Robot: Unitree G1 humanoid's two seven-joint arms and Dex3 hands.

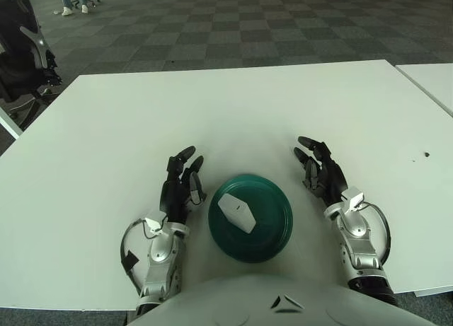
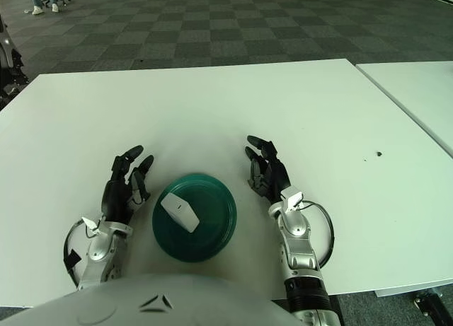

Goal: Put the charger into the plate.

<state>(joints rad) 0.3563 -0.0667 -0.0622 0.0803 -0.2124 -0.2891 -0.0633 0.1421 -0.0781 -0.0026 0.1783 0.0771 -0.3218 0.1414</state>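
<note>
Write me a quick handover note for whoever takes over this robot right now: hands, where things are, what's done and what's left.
Left hand: open, holding nothing, just left of the round dark green plate.
Right hand: open, holding nothing, right of the plate.
White wedge-shaped charger: lying inside the plate, left of its centre.
Done: charger is in the plate.
Left: nothing visible on the white table still to move.
</note>
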